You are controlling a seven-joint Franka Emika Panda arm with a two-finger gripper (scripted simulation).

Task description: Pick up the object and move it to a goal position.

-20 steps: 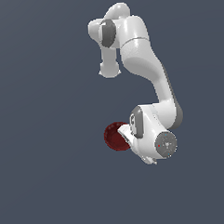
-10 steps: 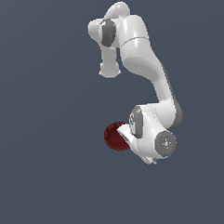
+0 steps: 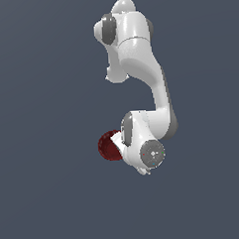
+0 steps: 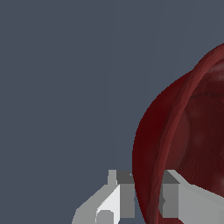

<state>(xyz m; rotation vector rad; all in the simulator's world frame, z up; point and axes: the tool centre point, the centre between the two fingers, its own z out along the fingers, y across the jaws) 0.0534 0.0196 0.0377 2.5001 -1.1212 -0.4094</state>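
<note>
The object (image 3: 109,146) is a small dark red bowl, seen in the exterior view just left of the arm's white wrist, which hides part of it. In the wrist view the object (image 4: 183,140) fills one side of the frame. My gripper (image 4: 146,199) straddles its thin rim, one grey finger (image 4: 125,199) outside the wall and the other inside. The jaws sit close together, pinching the wall.
The white arm (image 3: 139,76) folds down from the upper middle of the exterior view. Around it lies only a plain dark grey-blue background.
The arm and the bowl have shifted to the left across the frames; the grip on the rim is unchanged.
</note>
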